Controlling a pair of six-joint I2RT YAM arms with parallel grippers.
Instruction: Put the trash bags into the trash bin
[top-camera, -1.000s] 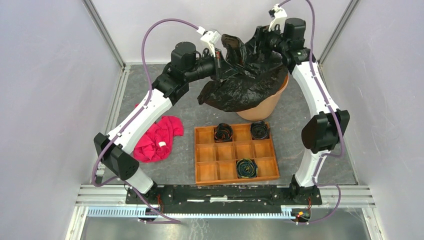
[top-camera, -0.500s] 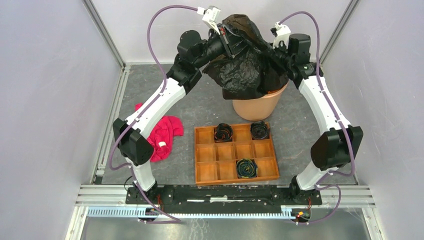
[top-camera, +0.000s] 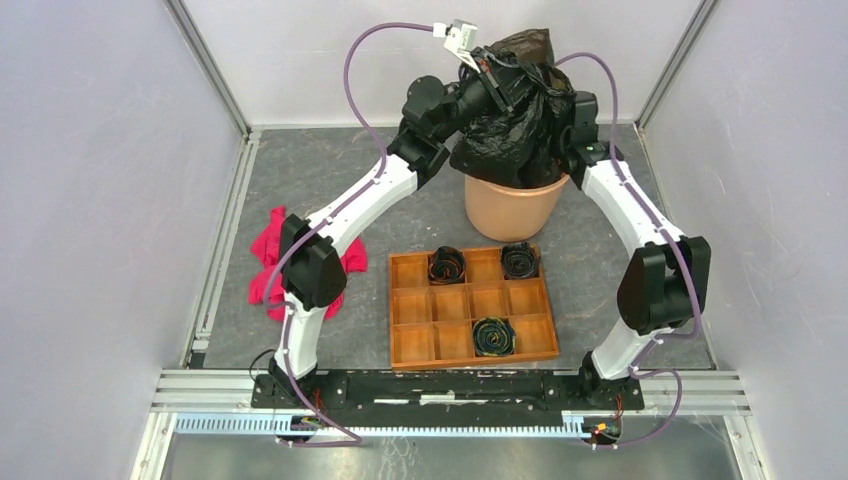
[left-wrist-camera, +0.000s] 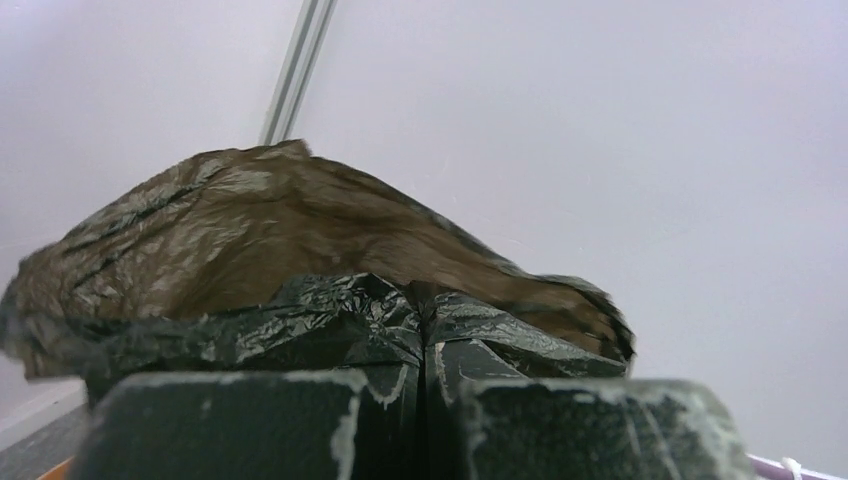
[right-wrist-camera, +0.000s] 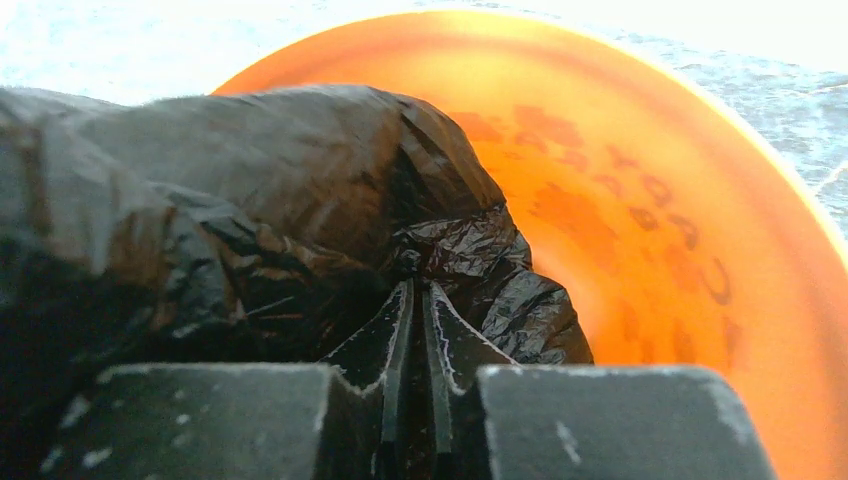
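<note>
**Both grippers hold the black bag over the bin**

Top view: the trash bag hangs bunched directly above the trash bin, and its lower folds dip inside the rim. The left gripper grips the bag's top, high over the bin. The right arm reaches to the bin's right side, its tip hidden by film. A wooden tray lies just in front of the bin, and a red cloth lies well off to the bin's front left.

Left wrist: the left gripper has its fingers pressed together on a fold of black film. The rest of the bag billows beyond it, brownish.

Right wrist: the right gripper points down into the bin. Its fingers are drawn almost together, pinching crinkled film. The bag fills the left side of the bin's mouth.
</note>
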